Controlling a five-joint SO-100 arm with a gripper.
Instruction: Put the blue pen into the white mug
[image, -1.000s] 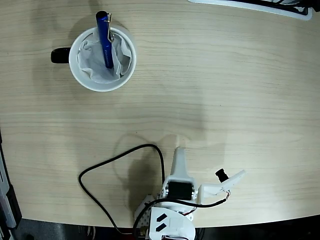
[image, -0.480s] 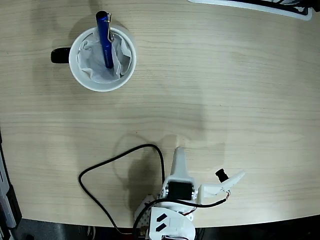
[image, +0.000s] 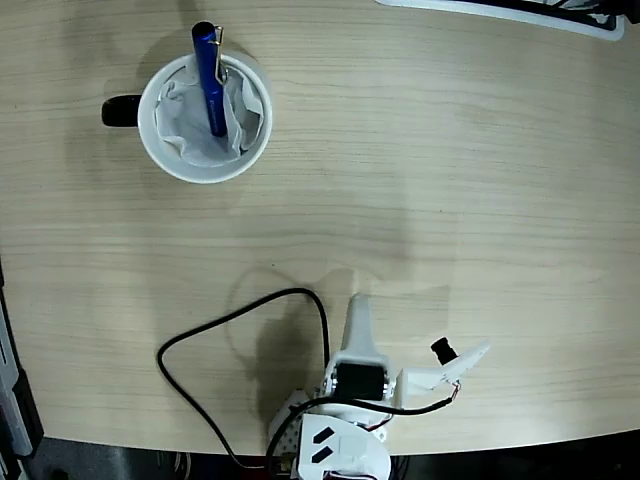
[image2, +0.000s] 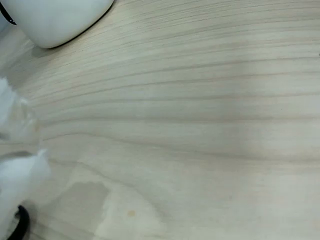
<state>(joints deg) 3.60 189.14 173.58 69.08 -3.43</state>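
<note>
The white mug (image: 160, 150) with its black handle stands at the far left of the table in the fixed view, lined with crumpled white paper. The blue pen (image: 210, 85) stands tilted inside it, its dark top and silver clip leaning over the far rim. My gripper (image: 357, 302) rests low near the table's front edge, far from the mug, its white fingers together in one tapered point with nothing between them. In the wrist view the mug's (image2: 55, 20) lower wall shows at the top left, and a blurred white finger (image2: 15, 175) sits at the left edge.
A black cable (image: 240, 315) loops over the table to the left of the arm's base. A white-edged dark object (image: 520, 12) lies along the top right edge. The table's front edge runs just below the arm.
</note>
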